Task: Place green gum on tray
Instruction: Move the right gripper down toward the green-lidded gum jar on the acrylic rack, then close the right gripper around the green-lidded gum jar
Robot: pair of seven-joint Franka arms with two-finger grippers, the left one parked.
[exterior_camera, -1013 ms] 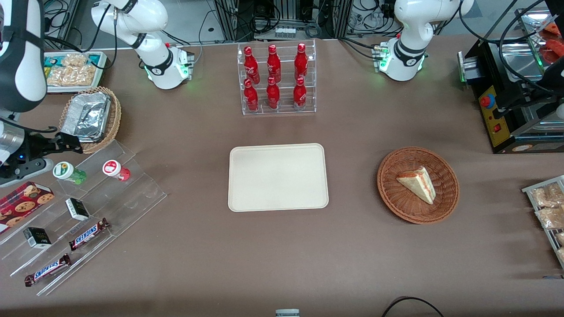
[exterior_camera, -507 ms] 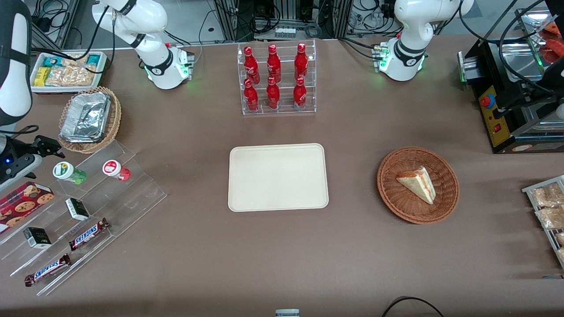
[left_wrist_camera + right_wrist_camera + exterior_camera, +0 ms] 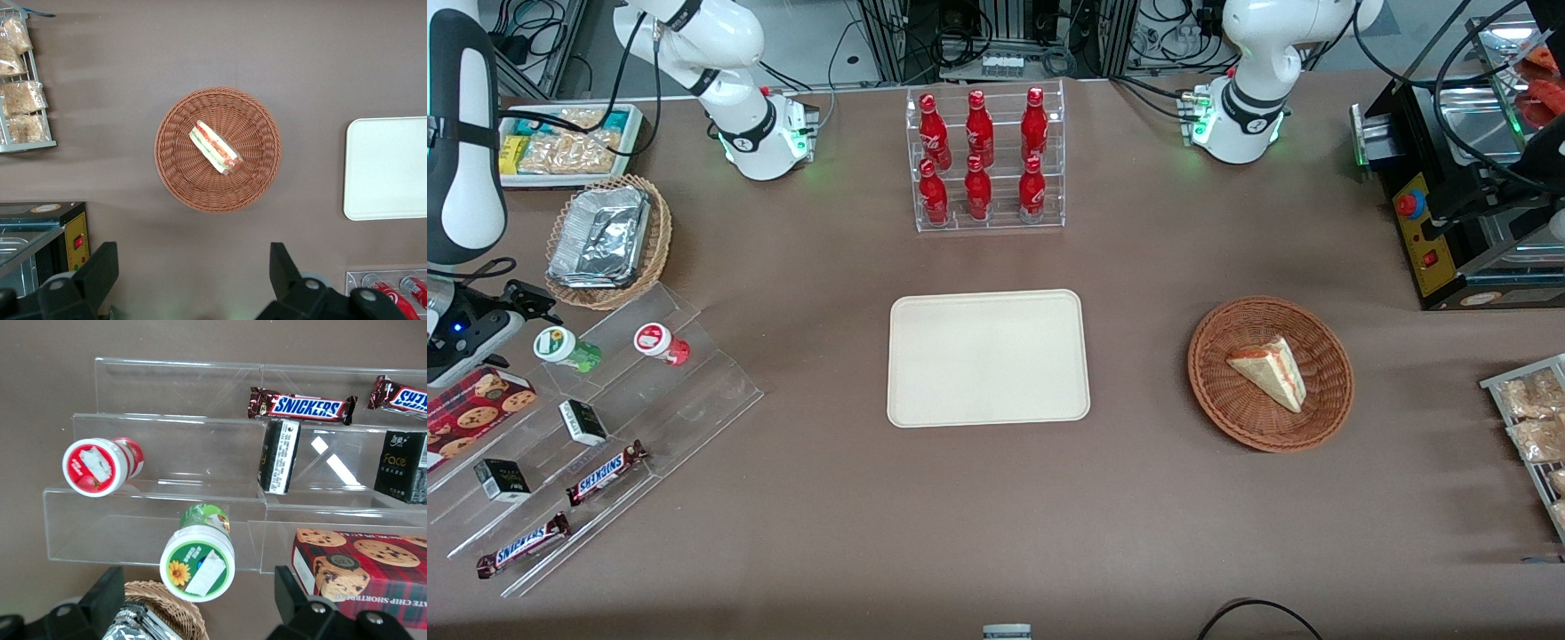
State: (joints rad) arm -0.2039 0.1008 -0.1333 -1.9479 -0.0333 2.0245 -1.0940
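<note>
Hovering just beside the green gum [image 3: 565, 348], the hand [image 3: 200, 613] has its fingers [image 3: 100, 600] spread wide, holding nothing. Gum's sitting on the clear rack [image 3: 694, 391] near the red gum [image 3: 660, 343], well apart from the tray [image 3: 988, 357] mid-bench.

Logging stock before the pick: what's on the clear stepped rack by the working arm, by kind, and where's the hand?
Green gum: 1
Red gum bottle: 1
Snickers bars: 2
Small black boxes: 2
Cookie box: 1
Total: 7
The hand is open, above the green gum; the tray holds nothing.
</note>
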